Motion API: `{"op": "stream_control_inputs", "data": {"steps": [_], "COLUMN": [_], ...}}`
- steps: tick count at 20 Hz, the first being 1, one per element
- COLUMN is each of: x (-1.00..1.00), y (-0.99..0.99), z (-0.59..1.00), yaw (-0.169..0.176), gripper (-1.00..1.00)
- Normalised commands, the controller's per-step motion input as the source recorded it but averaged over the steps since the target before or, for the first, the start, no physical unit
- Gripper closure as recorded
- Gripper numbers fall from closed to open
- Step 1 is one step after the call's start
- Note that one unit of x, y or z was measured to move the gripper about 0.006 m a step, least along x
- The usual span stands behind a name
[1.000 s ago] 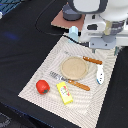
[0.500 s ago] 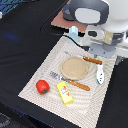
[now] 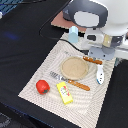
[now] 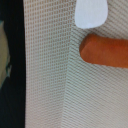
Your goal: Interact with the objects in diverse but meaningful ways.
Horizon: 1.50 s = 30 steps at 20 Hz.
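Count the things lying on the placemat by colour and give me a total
Red: 1, tomato
Yellow: 1, box
Tan: 1, plate
Brown-handled: 2, fork, knife
White and blue: 1, piece
Light blue: 1, object
Total: 7

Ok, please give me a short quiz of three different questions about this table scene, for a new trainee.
1. True or false: the red vegetable lies on the tan plate.
2. Which item lies closest to the red vegetable?
A. the yellow box
B. the white elongated piece
C. the light blue object
3. Fill the gap: the fork lies on the woven ____, beside the plate.

Key
1. False: it lies on the mat, apart from the plate.
2. A
3. mat
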Motion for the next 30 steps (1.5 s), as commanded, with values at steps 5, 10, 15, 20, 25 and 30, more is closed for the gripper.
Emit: {"op": "stream_control_inputs", "data": {"steps": [5, 10, 15, 20, 25, 30], "x": [0.21, 0.24, 0.02, 0.02, 0.18, 0.38], "y": [-0.16, -0.25, -0.31, -0.26, -0.11, 0.0], "z": [0.01, 0.03, -0.09, -0.12, -0.08, 0.0], "yaw": [0.001, -0.043, -0.006, -0.002, -0.02, -0.034], "gripper": [-1.0, -1.0, -1.0, -1.0, -1.0, -1.0]}}
